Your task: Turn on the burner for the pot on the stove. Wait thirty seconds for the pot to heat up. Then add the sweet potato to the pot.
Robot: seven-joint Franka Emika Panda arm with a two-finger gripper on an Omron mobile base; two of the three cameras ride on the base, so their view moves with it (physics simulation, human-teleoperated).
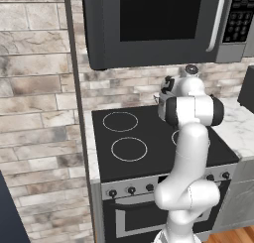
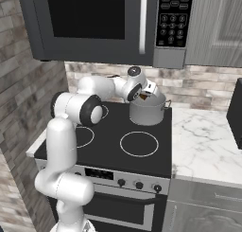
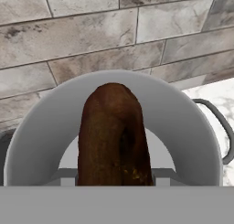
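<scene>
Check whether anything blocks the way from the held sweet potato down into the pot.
Nothing visible does. The gripper holds the sweet potato right over the open mouth of the pot, which has no lid. In the hand view the pot's inside lies directly beyond the sweet potato, with nothing between them.

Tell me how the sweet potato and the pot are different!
The sweet potato is brown, lumpy and long; the pot is smooth grey metal and round. The sweet potato is much smaller than the pot, narrow enough to fit through its open top. The sweet potato hangs in the air above the pot's mouth, while the pot sits on the stove. Both are at the stove's back right corner.
</scene>
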